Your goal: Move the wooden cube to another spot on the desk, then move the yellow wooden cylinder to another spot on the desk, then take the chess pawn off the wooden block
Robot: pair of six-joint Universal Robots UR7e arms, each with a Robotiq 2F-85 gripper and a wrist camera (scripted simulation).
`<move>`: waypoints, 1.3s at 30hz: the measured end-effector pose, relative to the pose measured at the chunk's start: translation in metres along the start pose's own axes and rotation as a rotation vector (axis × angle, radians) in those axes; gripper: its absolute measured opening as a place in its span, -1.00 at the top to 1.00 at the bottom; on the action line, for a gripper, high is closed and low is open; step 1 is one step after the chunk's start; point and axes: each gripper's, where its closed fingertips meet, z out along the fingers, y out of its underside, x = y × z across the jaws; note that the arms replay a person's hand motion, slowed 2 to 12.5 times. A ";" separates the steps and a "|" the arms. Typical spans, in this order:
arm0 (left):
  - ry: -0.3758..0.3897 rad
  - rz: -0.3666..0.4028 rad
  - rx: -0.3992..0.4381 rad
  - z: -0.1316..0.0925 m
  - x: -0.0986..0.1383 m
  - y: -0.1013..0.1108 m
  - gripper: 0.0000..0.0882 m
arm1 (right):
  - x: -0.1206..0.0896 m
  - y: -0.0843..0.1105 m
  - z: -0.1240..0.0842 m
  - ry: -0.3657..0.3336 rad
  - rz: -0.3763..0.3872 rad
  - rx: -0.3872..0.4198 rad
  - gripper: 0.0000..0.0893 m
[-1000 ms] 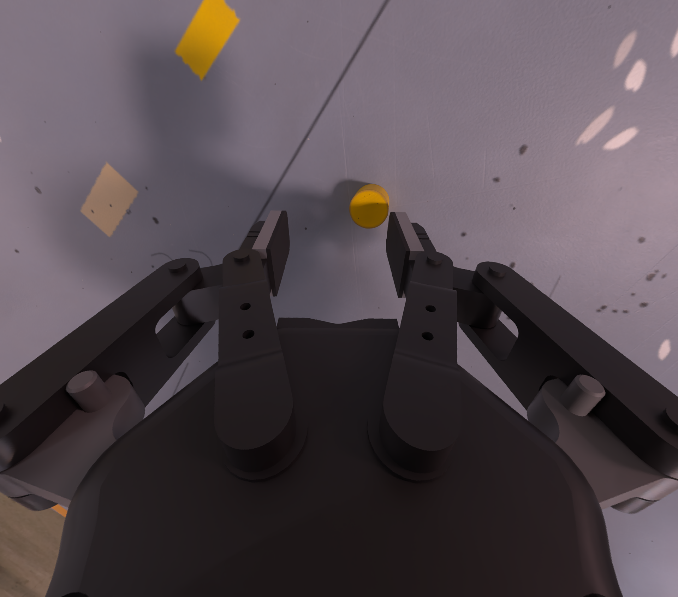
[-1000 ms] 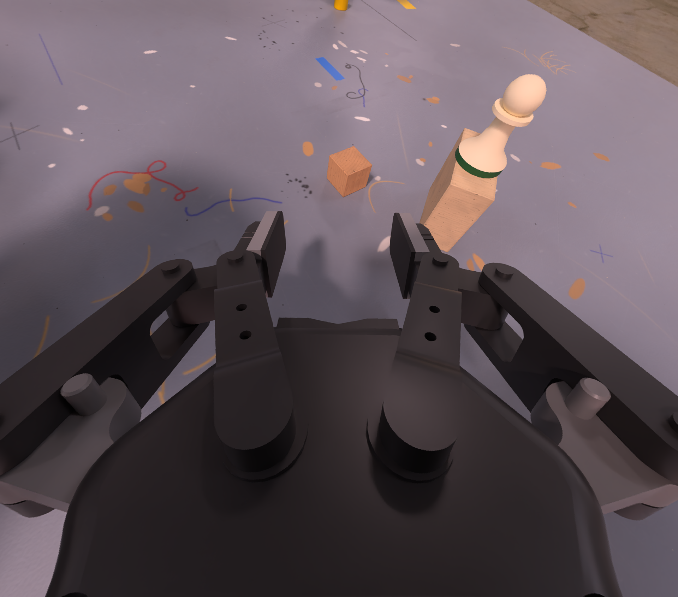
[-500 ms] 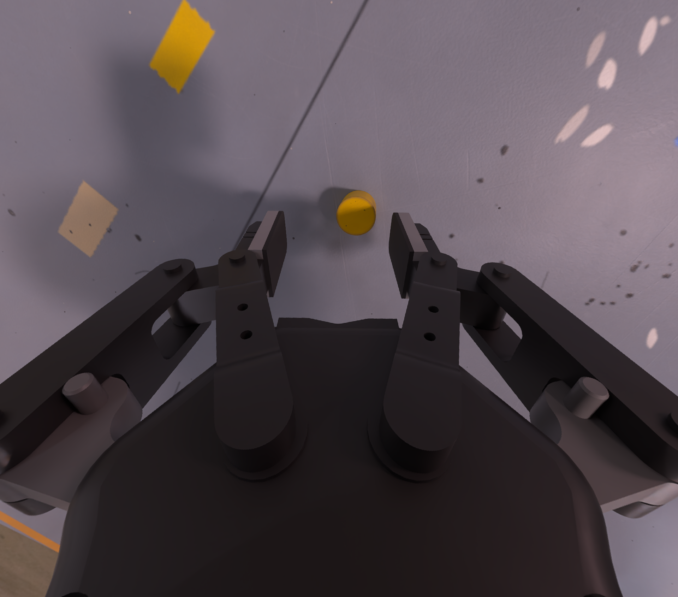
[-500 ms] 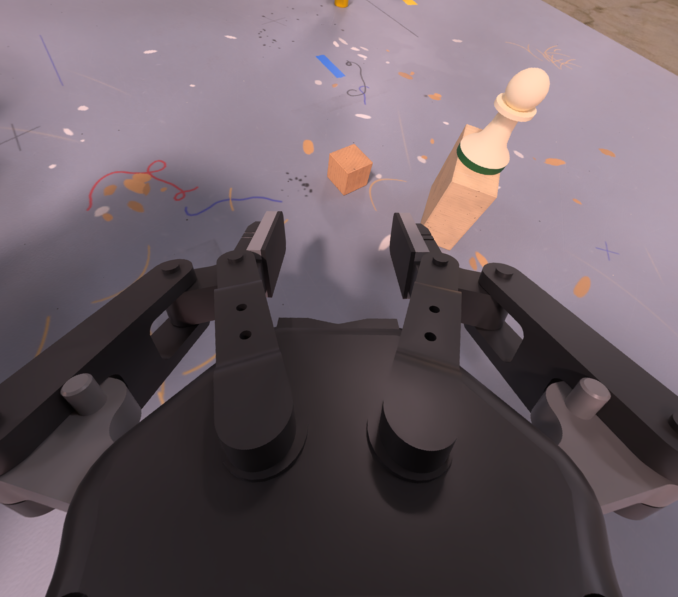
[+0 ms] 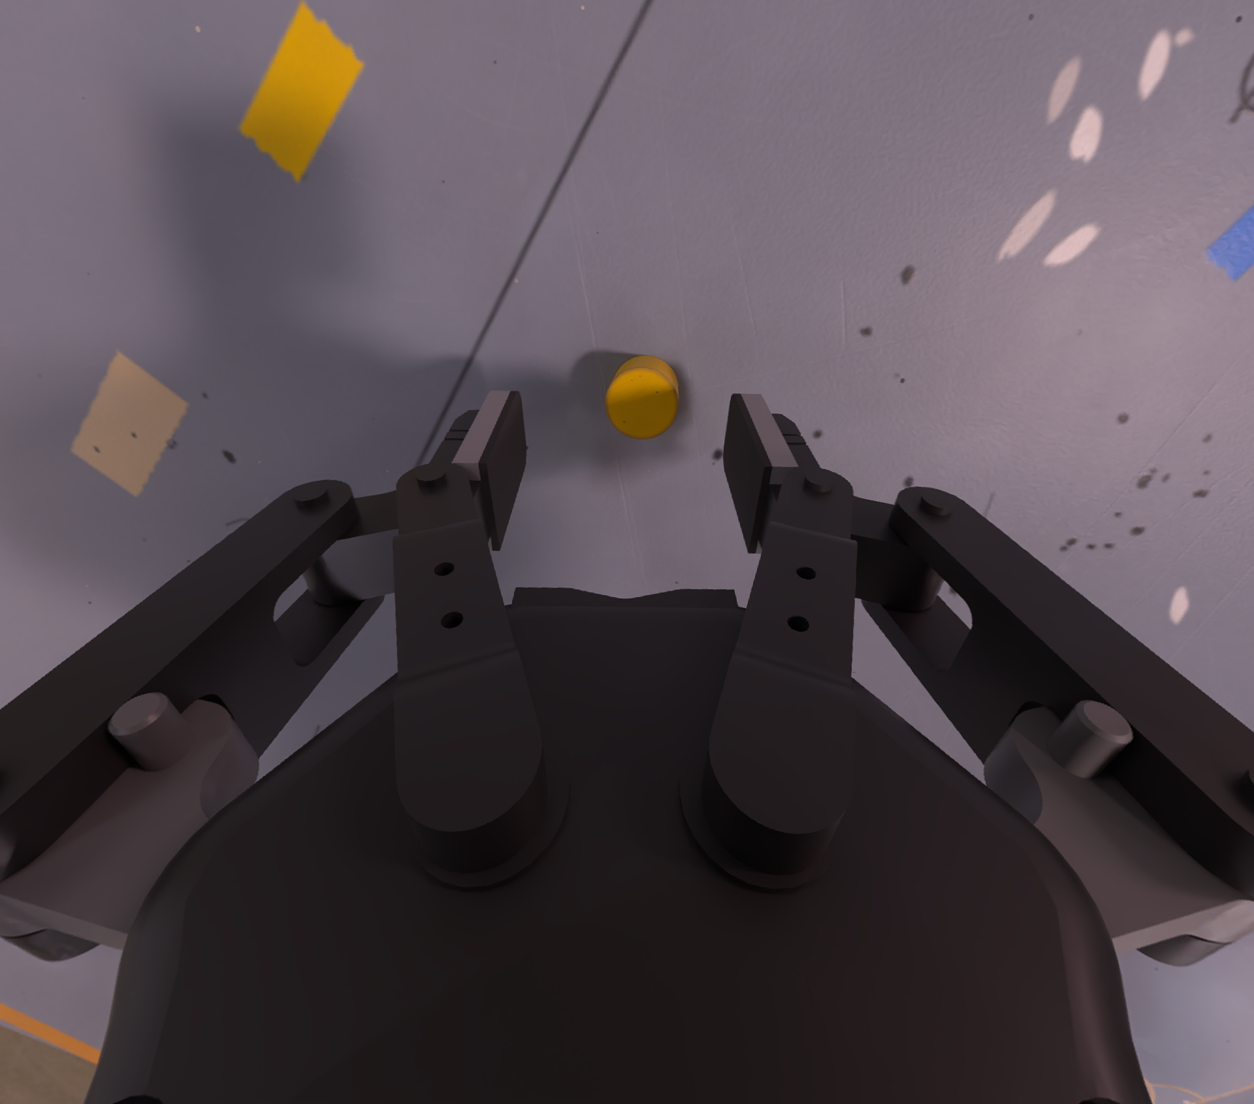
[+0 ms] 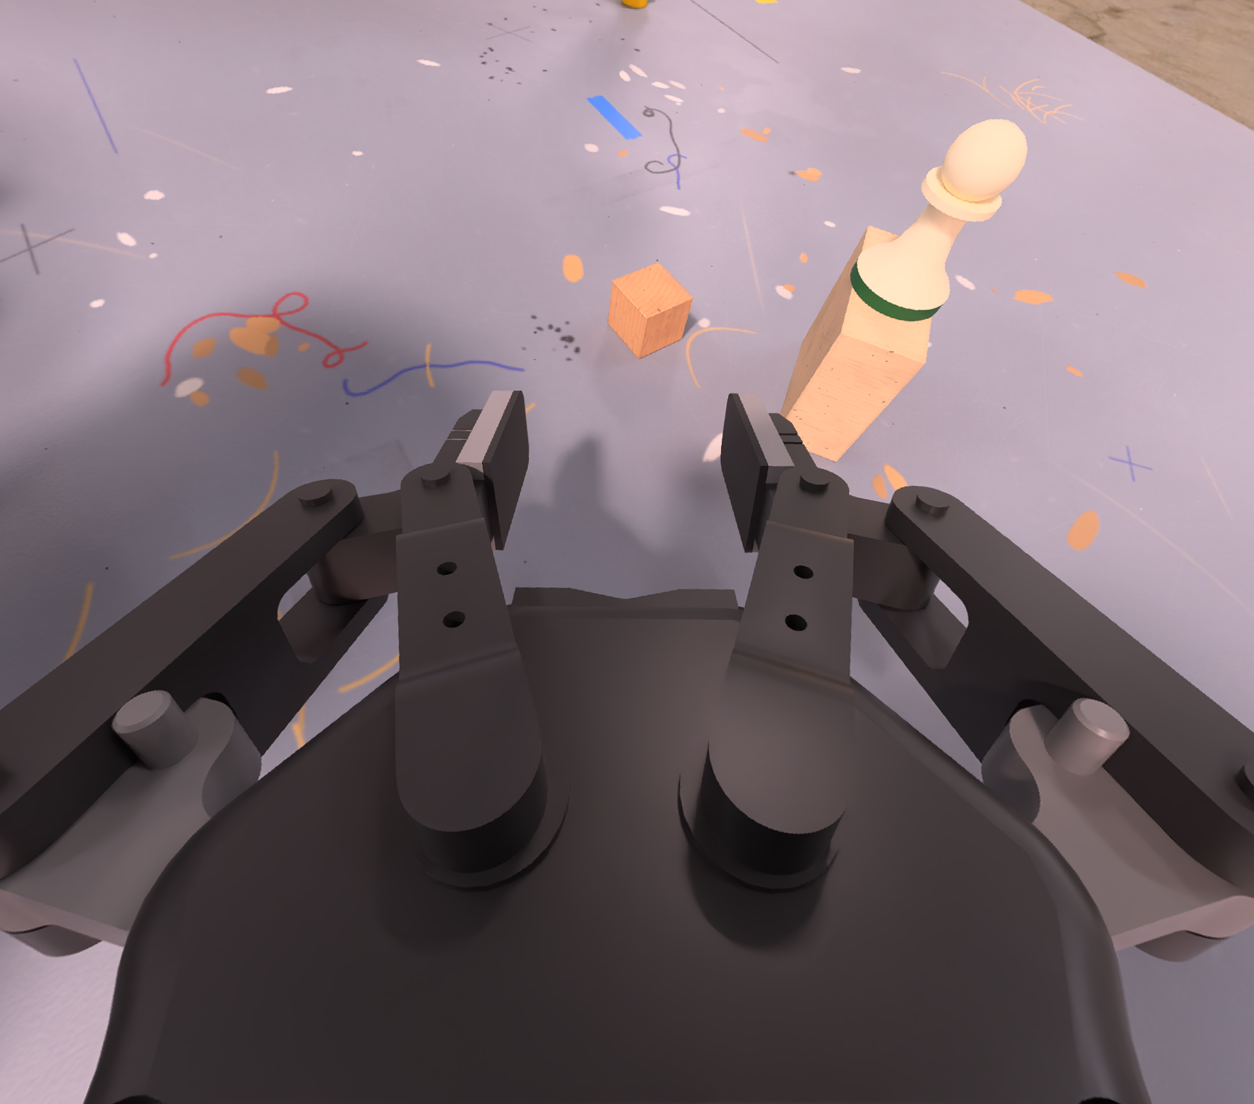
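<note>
Left claw (image 5: 624, 460) hangs spread above the upright cylinder (image 5: 641, 398), lined up to straddle it; right claw (image 6: 623, 454) waits spread, empty.

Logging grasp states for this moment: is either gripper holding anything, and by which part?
Nothing is held. The left gripper is open above the yellow cylinder, not touching it; the right gripper is open and empty.
</note>
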 end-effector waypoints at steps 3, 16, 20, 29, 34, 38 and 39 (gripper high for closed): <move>0.017 0.002 -0.006 0.001 0.002 0.001 -0.26 | 0.000 0.000 0.000 0.000 0.000 0.000 -0.16; 0.003 0.024 -0.042 0.010 -0.003 0.007 -0.04 | 0.000 0.000 0.000 -0.001 0.000 -0.001 -0.15; 0.000 0.025 -0.026 0.012 -0.004 0.005 0.05 | 0.000 0.000 0.000 -0.001 0.000 0.000 -0.15; 0.003 0.042 0.002 0.013 -0.002 0.000 0.15 | 0.000 0.001 0.000 -0.002 0.005 -0.003 -0.15; 0.005 0.066 -0.001 0.013 0.000 -0.002 0.18 | 0.000 0.002 0.001 -0.004 0.004 -0.006 -0.15; 0.002 0.089 -0.004 0.014 0.001 -0.002 0.22 | 0.000 0.002 0.001 -0.005 0.003 -0.008 -0.14; 0.002 0.094 -0.006 0.014 0.001 -0.002 0.23 | 0.000 0.002 0.001 -0.005 0.002 -0.008 -0.14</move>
